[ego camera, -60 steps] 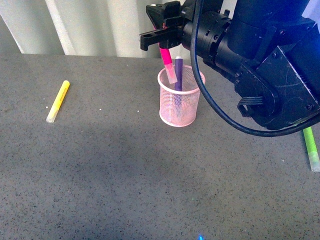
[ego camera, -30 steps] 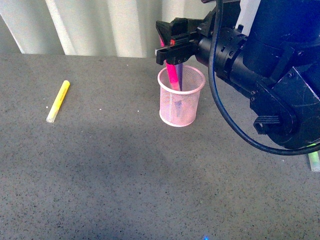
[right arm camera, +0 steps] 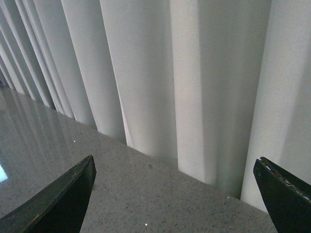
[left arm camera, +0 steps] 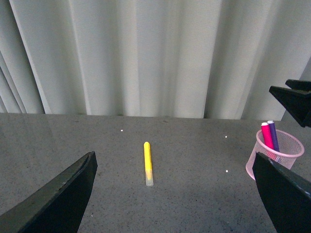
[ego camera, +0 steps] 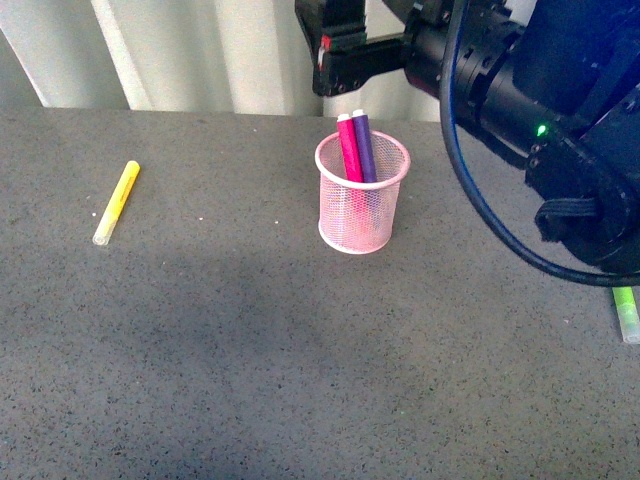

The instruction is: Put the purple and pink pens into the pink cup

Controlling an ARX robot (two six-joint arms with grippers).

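Pink pen [ego camera: 348, 147] and purple pen [ego camera: 364, 146] are stood in the mesh pink cup [ego camera: 361, 208] on grey table [ego camera: 220, 330], pale curtains [ego camera: 200, 50] behind; both grippers, left gripper [left arm camera: 170, 194] and right gripper [right arm camera: 175, 194], are seemingly spread apart, empty

The cup [ego camera: 363, 193] stands on the table [ego camera: 250, 350], near the back and a bit right of the middle, and two pens [ego camera: 355, 147] stand in it side by side, leaning to the left with their tops above the rim. Another pen [ego camera: 116, 202] lies flat on the table far off to the left, and one more pen [ego camera: 626, 312] lies at the right edge. The right gripper [ego camera: 335, 55] hangs above and behind the cup, and curtains [ego camera: 200, 55] hang behind the table.
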